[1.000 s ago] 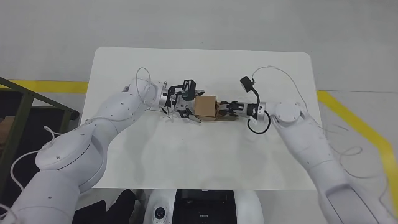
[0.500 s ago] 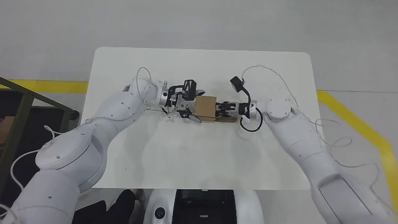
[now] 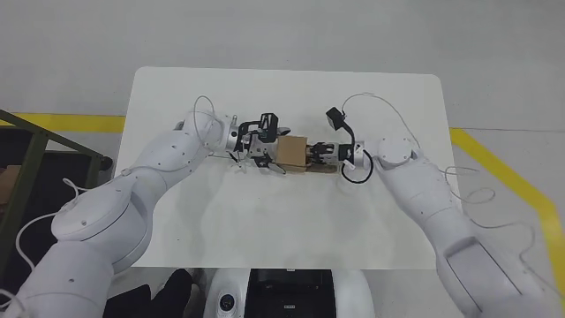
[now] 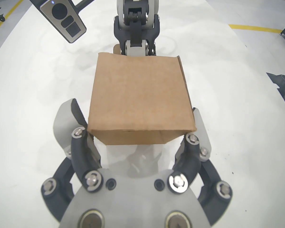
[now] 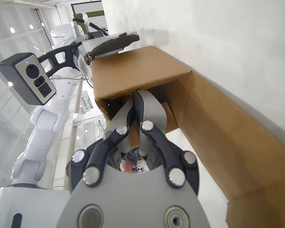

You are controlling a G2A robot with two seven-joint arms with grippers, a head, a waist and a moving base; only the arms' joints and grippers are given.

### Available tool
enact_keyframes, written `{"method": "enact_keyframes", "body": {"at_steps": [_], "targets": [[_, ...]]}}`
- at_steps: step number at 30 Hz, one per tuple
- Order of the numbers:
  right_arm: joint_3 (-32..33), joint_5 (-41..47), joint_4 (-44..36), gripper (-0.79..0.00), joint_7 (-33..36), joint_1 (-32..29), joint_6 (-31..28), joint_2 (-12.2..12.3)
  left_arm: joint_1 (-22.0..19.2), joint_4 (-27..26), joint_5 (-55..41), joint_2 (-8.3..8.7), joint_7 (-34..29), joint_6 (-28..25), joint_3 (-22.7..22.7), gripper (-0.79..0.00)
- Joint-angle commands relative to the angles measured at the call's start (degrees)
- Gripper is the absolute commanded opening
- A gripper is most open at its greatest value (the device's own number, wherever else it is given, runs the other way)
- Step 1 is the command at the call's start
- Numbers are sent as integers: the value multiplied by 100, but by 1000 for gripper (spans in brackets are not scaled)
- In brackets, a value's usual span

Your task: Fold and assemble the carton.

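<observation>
The small, plain brown cardboard carton point(image 3: 291, 151) stands squared up as a box near the middle of the white table point(image 3: 265, 221). One end is open, and a long flap from it lies flat on the tabletop.

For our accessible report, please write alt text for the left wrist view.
The left gripper grips the near end of a brown carton on a white table; the shut right gripper meets its far end.

The carton point(image 4: 137, 96) is plain brown cardboard, unprinted — under it, a white table point(image 3: 221, 221). At either end of the carton, the left gripper point(image 4: 135, 112) and right gripper point(image 5: 137, 96) are pale grey and black. Well away from the carton, the grey floor point(image 3: 265, 9) carries a yellow stripe point(image 3: 79, 122).
</observation>
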Motion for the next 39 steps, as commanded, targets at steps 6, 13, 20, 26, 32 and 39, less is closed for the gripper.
{"method": "enact_keyframes", "body": {"at_steps": [6,13,20,26,32,39], "targets": [[325,-309,-119,-785,-242,-63,-49,200,8,8,-20,11,22,22,-1,-40],[1059,-1003,-1028,-785,-591,-521,86,650,9,-6,-60,35,33,33,-5,-40],[1734,-1835,-2612,-456,-590,-1424,992,1044,16,-22,-88,54,29,29,2,-37],[1832,-2171,-3176,-431,-532,-1802,1237,1147,16,-34,-102,66,25,25,10,-40],[1880,-2225,-3237,-428,-615,-1906,1235,1182,16,-41,-105,80,42,42,14,-37],[1704,-2276,-3033,-416,-547,-1787,1097,1165,15,-61,-118,87,23,23,23,-34]]}}
